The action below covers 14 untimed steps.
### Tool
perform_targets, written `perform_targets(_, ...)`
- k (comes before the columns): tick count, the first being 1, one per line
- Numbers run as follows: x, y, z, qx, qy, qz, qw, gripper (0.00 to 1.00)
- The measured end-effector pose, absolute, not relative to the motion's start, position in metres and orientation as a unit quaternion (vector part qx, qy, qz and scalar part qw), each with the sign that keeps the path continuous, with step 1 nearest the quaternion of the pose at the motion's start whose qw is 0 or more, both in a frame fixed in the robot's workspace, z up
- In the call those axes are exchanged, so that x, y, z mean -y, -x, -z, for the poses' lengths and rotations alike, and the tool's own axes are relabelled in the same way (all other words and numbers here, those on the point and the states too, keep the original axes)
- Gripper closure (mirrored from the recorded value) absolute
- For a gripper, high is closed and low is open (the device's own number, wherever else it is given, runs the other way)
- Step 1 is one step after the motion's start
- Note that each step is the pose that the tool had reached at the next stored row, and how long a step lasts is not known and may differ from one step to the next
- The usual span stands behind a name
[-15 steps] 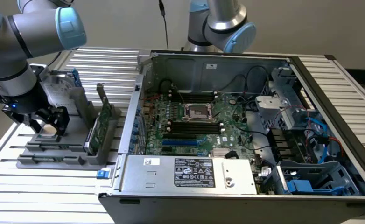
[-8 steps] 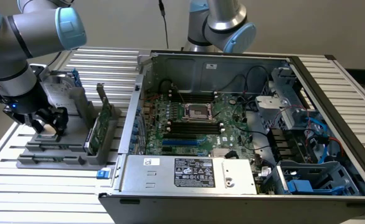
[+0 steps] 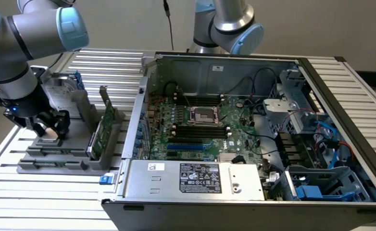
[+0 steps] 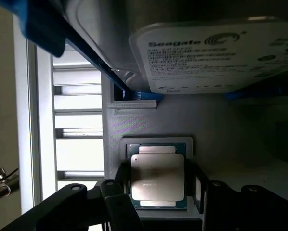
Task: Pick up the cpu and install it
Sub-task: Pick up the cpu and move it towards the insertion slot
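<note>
**Arm and gripper.** One arm reaches down at the exterior view's left. Its gripper (image 3: 49,129) is low over the grey holder (image 3: 53,163).

**Jaws.** The black fingers (image 4: 121,185) stand one on each side of the cpu. On one side the finger is so near the chip's edge that contact cannot be told for sure, so whether they are clamped on it cannot be told either.

**Cpu** (image 4: 157,175). A small square chip with a dull silver lid and a green board edge showing around it. It lies flat in a shallow recess of the holder, directly between the fingers, not lifted.

**Hard drive** (image 4: 216,53). Silver with a white printed label, standing in the same holder just beyond the cpu. A blue bracket (image 4: 43,24) is at its side.

**Circuit card** (image 3: 106,132). Long and green, standing on edge in the holder, between the gripper and the computer case.

**Computer case** (image 3: 239,216). Lies open on the slatted metal table (image 3: 21,192), well apart from the cpu. The main board's socket (image 3: 207,115) is in the middle of the board, and a silver power supply (image 3: 194,178) sits along the near wall.

**Second arm** (image 3: 230,24). Stands behind the case.
</note>
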State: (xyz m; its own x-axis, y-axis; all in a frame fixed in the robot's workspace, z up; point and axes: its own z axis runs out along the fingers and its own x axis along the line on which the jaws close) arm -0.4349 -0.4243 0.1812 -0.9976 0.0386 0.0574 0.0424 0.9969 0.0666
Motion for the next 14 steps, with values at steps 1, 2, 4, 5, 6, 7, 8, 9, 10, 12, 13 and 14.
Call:
perform_targets(1,0.4244,0.4356,-0.1825,0.999,0.02,0.036,0.028,0.4)
perform_targets(2,0.4244,0.4357,-0.1826,0.999,0.02,0.036,0.028,0.4)
perform_targets(4,0.4246,0.4357,-0.1829,0.999,0.02,0.036,0.028,0.4)
perform_targets(5,0.4247,0.4357,-0.1831,0.999,0.02,0.036,0.028,0.4)
perform_targets(6,0.4248,0.4358,-0.1835,0.999,0.02,0.036,0.028,0.4)
perform_targets(7,0.4249,0.4358,-0.1837,0.999,0.02,0.036,0.028,0.4)
perform_targets(8,0.425,0.4358,-0.1839,0.999,0.02,0.037,0.028,0.4)
perform_targets(9,0.4251,0.4359,-0.1841,0.999,0.02,0.037,0.028,0.4)
perform_targets(10,0.4252,0.4359,-0.1842,0.999,0.02,0.037,0.028,0.4)
perform_targets(12,0.4253,0.4359,-0.1845,0.999,0.02,0.037,0.028,0.4)
perform_targets(13,0.4254,0.4359,-0.1846,0.999,0.02,0.037,0.028,0.45)
perform_targets(14,0.4255,0.4359,-0.1847,0.999,0.02,0.037,0.028,0.45)
